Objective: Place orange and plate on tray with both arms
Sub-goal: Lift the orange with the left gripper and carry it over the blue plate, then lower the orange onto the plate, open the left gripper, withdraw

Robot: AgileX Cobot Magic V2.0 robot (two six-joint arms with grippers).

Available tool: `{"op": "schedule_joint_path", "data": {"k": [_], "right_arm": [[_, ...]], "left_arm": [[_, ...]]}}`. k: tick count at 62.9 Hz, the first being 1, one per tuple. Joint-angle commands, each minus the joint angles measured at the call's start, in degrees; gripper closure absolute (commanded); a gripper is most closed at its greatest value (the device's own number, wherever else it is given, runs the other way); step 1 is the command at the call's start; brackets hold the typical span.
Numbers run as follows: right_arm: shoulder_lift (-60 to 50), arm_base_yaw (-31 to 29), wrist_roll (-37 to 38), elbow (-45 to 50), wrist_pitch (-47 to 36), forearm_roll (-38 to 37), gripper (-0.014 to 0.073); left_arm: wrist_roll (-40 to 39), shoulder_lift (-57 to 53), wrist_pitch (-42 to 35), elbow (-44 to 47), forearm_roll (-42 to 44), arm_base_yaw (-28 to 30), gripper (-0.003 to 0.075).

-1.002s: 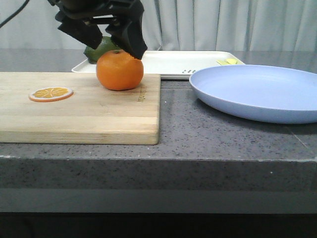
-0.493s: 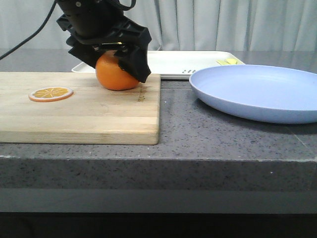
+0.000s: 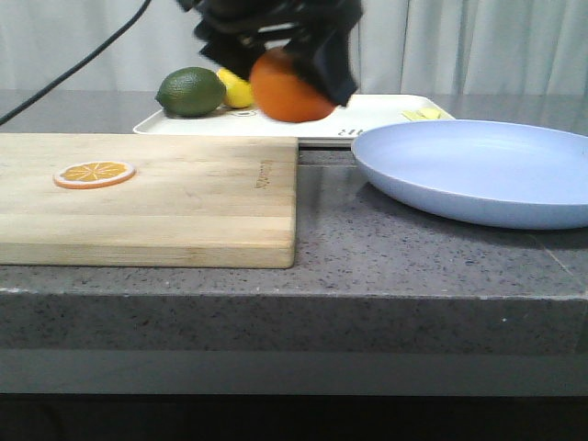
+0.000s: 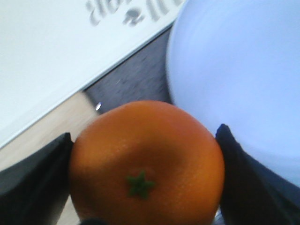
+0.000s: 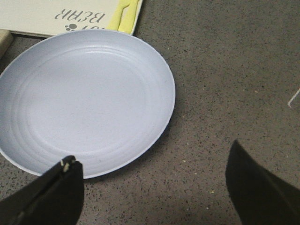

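1. Right gripper [image 5: 150, 187] hangs above the dark speckled counter [image 3: 367, 276] with its two dark fingers spread wide and nothing between them; it shows only in its own wrist view.
2. Nearest the robot on the left of the counter lies the wooden cutting board [image 3: 184, 211], with a flat orange slice [image 3: 94, 173] on its left part.
3. To the right of the board sits the plate [image 3: 478, 170], pale lavender-blue, flat on the counter and bare; in the right wrist view the plate [image 5: 86, 101] lies just past the open fingers.
4. Left gripper [image 3: 289, 78] is pinched on the orange [image 3: 289, 87], which is lifted clear of the board, in the air above the board's far right corner and the near rim of the tray.
5. From the left wrist, the orange [image 4: 146, 161] fills the space between both fingers [image 4: 33, 183], green stem dimple facing the camera.
6. Farthest back lies the off-white tray [image 3: 367, 115], carrying a green avocado [image 3: 191, 92], a lemon [image 3: 237, 90] and a small yellow item [image 3: 424, 114] at its right end.
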Motion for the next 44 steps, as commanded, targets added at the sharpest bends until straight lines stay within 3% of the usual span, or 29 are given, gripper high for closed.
{"op": "schedule_joint_path", "data": {"k": [1,17,33,39,44], "right_arm": [[0.22,0.03,-0.34,-1.92,-3.82,-0.31,-0.0029],[0.22,0.03,-0.34,-1.92,-4.46,-0.31,-0.0029],[0.22,0.03,-0.34,-1.92,-4.87,-0.31,-0.0029],[0.22,0.03,-0.34,-1.92,-4.62,-0.31,-0.0029],[0.22,0.03,-0.34,-1.92,-4.62,-0.31,-0.0029]], "left_arm": [[-0.11,-0.47,-3.47,-6.83,-0.25,-2.81,0.0296],[-0.11,10.64,-0.07,-20.57,-0.15,-8.04,0.0296],[-0.11,17.04,0.26,-26.18,-0.15,-10.04,0.0293],[-0.11,18.33,0.0,-26.99,-0.26,-10.31,0.0227],[-0.11,18.63,-0.24,-26.99,-0.26,-10.6,0.0129]]}}
